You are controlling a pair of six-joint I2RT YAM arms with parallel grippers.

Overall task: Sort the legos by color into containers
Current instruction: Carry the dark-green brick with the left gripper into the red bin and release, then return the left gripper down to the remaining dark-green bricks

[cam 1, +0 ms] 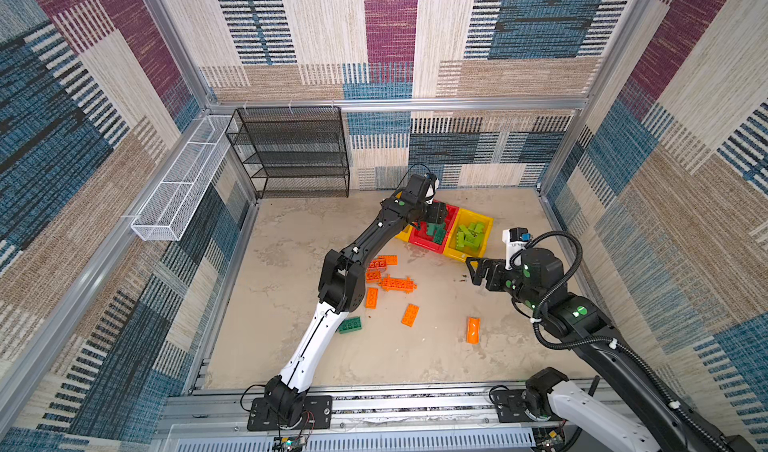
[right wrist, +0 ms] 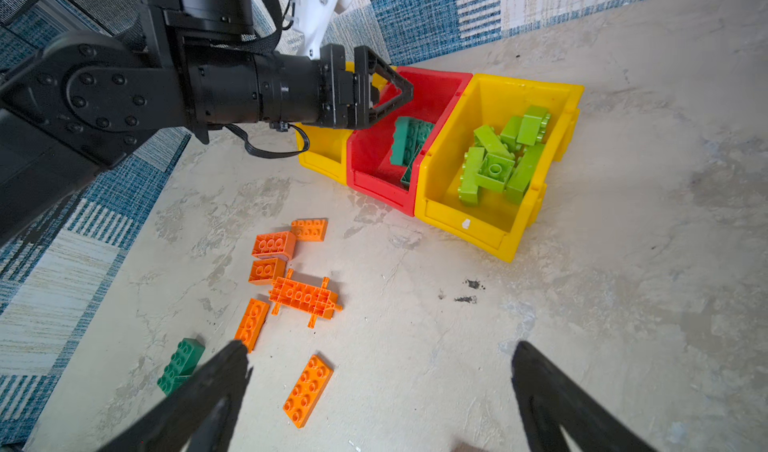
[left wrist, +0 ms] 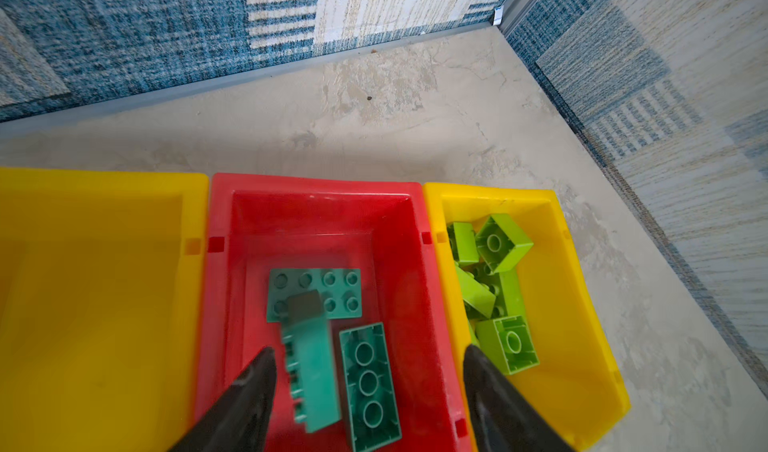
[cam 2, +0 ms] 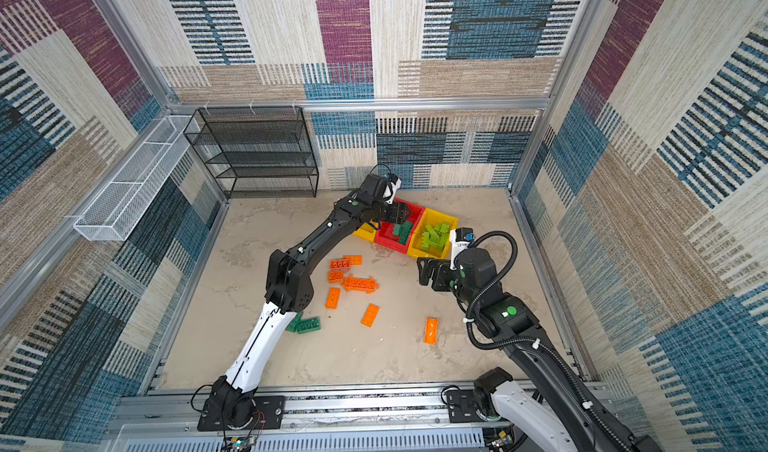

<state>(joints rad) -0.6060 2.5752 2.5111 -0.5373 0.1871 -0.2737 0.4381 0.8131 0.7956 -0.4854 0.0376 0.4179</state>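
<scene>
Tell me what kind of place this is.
Probably a robot test cell, not a home: carpet-tile walls set in an aluminium frame, with a left arm and a right arm bolted to a metal rail.

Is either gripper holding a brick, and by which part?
Nothing is gripped. The left gripper stands open over the red bin; the blurred dark green brick between its jaws is clear of one jaw. The right gripper is open and empty.

Motion-blurred dark green brick (left wrist: 311,367) between the jaws; one yellow bin (cam 1: 403,235) mostly behind the left arm (cam 1: 370,234).
</scene>
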